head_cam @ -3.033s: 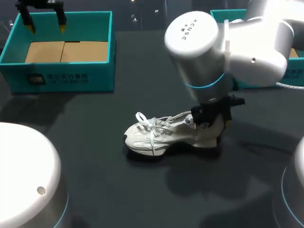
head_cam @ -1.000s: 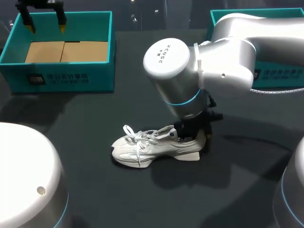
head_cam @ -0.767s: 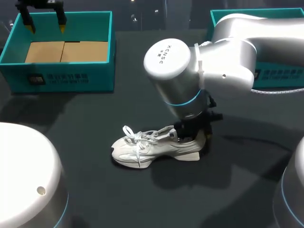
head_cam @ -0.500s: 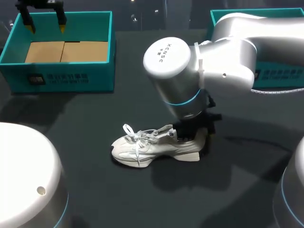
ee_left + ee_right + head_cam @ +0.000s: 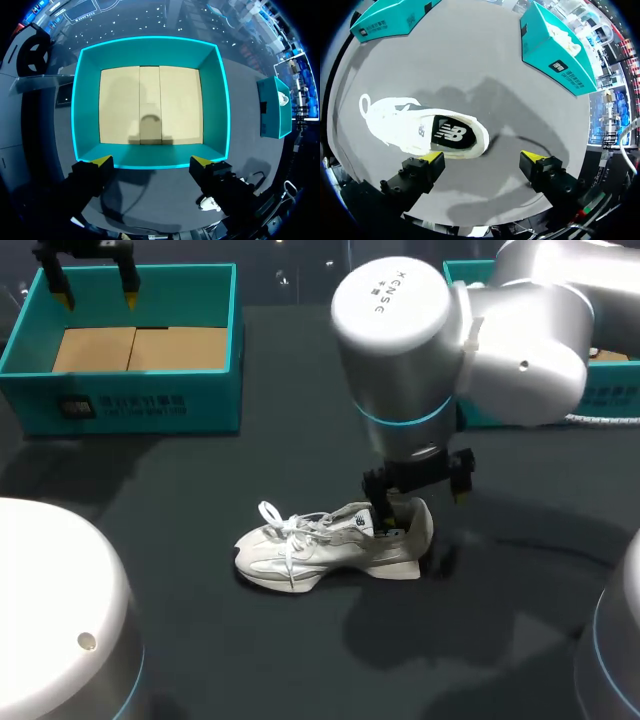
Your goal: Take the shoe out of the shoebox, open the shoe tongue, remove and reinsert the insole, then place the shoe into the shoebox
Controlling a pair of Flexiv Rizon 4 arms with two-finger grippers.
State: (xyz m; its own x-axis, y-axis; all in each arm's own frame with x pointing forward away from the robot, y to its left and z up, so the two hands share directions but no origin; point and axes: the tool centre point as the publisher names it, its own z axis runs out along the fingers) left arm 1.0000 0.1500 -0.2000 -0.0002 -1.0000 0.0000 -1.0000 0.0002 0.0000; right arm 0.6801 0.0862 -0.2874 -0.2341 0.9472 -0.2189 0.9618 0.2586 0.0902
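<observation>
A white laced shoe (image 5: pixel 330 540) lies on its sole on the dark table, toe pointing left; in the right wrist view the shoe (image 5: pixel 420 132) shows its dark insole. My right gripper (image 5: pixel 422 490) hangs open just above the heel, touching nothing. In its own view the right gripper (image 5: pixel 483 159) has the heel just ahead of its fingers. The teal shoebox (image 5: pixel 130 405) stands at the back left with a cardboard floor. My left gripper (image 5: pixel 97 290) hovers open over its near part; from the left wrist the left gripper (image 5: pixel 152 161) looks down into the bare shoebox (image 5: pixel 150 45).
A second teal box (image 5: pixel 605 390) stands at the back right, partly hidden by my right arm; in the right wrist view this box (image 5: pixel 555 47) holds something white. Bare table lies around the shoe.
My right gripper has opened, let go of the shoe's heel and shifted a little. The shoe stays on the table. The left arm has not moved.
</observation>
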